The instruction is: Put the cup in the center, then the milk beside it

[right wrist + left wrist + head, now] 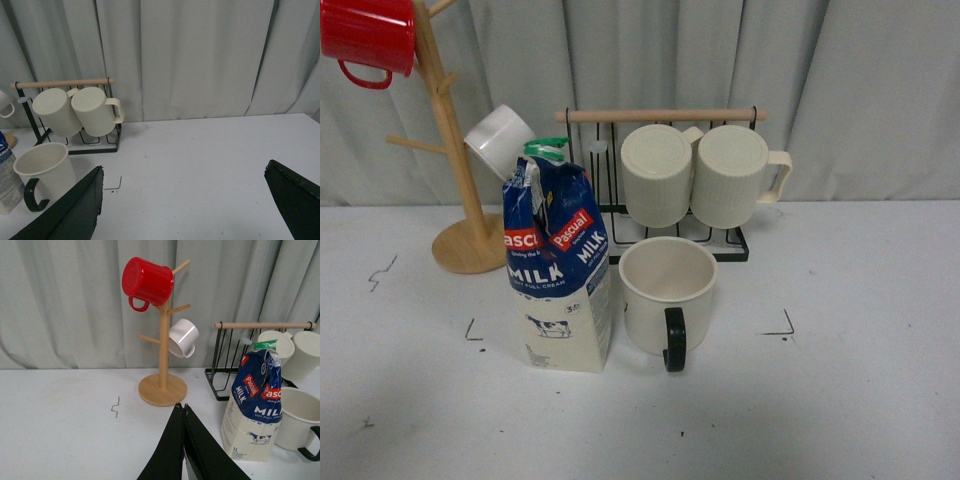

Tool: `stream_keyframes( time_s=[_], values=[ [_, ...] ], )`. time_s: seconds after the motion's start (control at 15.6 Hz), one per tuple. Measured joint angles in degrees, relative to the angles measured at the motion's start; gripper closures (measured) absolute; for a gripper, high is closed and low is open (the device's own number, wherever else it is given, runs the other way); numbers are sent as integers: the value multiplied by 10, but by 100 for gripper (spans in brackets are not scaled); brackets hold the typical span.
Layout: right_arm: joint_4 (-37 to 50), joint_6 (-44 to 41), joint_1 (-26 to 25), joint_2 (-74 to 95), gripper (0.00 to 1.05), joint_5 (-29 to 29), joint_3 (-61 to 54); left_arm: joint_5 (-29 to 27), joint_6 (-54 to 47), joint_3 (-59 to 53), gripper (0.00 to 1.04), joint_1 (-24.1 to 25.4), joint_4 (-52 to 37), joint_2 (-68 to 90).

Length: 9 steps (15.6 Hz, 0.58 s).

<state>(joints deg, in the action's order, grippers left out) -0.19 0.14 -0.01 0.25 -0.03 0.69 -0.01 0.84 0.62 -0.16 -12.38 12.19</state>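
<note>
The cup point(665, 292), a wide cream mug with a black handle facing the camera, stands upright in the middle of the white table point(840, 380). It also shows in the left wrist view point(300, 417) and the right wrist view point(44, 170). The milk point(558, 265), a blue-and-cream Pascual carton with a green cap, stands just to its left, close beside it point(255, 405). My left gripper point(181, 406) is shut on nothing, short of the carton. My right gripper point(183, 170) is open over bare table to the right of the cup. Neither arm appears in the front view.
A wooden mug tree point(455, 170) at the back left carries a red mug point(368, 38) and a small white cup point(500, 140). Behind the cup, a black wire rack point(665, 215) with a wooden bar holds two ribbed cream mugs point(705, 172). Grey curtains hang behind.
</note>
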Motion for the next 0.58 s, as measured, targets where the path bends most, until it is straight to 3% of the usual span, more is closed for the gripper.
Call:
stream_keyframes(
  time_s=[0.19, 0.26, 0.51, 0.58],
  values=[
    [0, 0, 0, 0, 6, 0, 0, 0, 0, 1, 103, 0, 54, -43],
    [0, 0, 0, 0, 6, 0, 0, 0, 0, 0, 103, 0, 132, -103],
    [0, 0, 0, 0, 6, 0, 0, 0, 0, 0, 103, 0, 127, -118],
    [0, 0, 0, 0, 6, 0, 0, 0, 0, 0, 98, 0, 126, -118]
  ],
)
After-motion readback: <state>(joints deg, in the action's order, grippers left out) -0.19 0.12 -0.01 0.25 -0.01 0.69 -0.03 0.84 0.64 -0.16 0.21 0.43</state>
